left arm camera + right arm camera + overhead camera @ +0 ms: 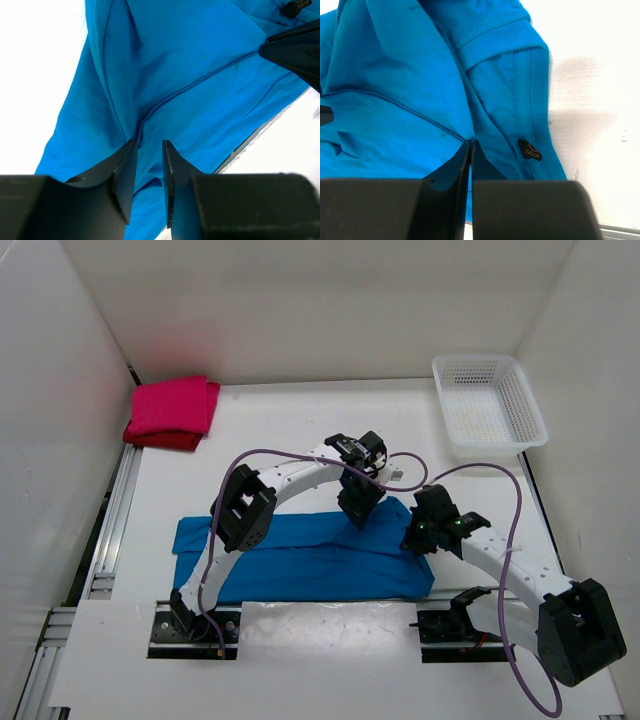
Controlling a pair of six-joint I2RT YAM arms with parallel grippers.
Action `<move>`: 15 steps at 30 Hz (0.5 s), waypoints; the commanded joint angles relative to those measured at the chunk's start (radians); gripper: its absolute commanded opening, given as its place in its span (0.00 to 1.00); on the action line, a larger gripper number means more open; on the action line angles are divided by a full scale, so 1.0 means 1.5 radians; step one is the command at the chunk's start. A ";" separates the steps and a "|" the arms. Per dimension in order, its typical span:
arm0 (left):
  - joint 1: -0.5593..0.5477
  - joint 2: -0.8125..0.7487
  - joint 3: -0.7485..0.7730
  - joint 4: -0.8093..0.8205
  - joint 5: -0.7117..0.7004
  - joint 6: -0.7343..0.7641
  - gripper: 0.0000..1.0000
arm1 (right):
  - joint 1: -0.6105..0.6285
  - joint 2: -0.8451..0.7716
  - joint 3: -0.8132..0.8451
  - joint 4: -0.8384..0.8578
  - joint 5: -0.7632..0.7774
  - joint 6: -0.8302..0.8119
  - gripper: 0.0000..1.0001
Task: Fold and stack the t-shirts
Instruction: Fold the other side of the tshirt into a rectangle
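Observation:
The bright blue t-shirt (300,560) lies folded into a long band across the near part of the table. My left gripper (358,508) stands over its far edge, jaws a little apart, with blue cloth (200,75) showing in the gap at the left gripper (150,145). At the band's right end my right gripper (418,540) is down on the cloth. In the right wrist view the right gripper (471,142) is shut, with creases of the blue t-shirt (395,100) running into its tips. A folded magenta-pink t-shirt (175,405) rests on a dark red t-shirt (165,439) at the back left.
A white mesh basket (478,359) stands at the back right corner. White walls close in the table on three sides. A small black size tag (529,150) sits on the shirt's hem just right of my right fingers.

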State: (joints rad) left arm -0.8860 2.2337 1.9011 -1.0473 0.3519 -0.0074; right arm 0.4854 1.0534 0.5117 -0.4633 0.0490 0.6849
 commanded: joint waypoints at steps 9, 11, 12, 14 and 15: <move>-0.006 -0.021 0.003 -0.007 -0.026 0.005 0.34 | -0.001 -0.007 -0.001 -0.003 0.000 0.005 0.00; -0.006 -0.014 0.003 -0.007 -0.026 0.005 0.30 | -0.001 -0.007 -0.001 -0.003 0.000 0.005 0.00; -0.006 -0.014 0.003 -0.007 -0.026 0.005 0.30 | -0.001 -0.007 -0.001 -0.003 0.000 0.005 0.00; -0.006 -0.014 -0.003 -0.007 -0.026 0.005 0.26 | -0.001 -0.007 -0.001 -0.003 0.000 0.005 0.00; -0.006 -0.014 -0.003 -0.007 -0.018 0.005 0.23 | -0.001 -0.007 -0.001 -0.003 0.000 0.005 0.00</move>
State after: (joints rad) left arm -0.8860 2.2353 1.8984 -1.0550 0.3206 -0.0067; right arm 0.4854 1.0534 0.5121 -0.4648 0.0490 0.6891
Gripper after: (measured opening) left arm 0.243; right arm 0.011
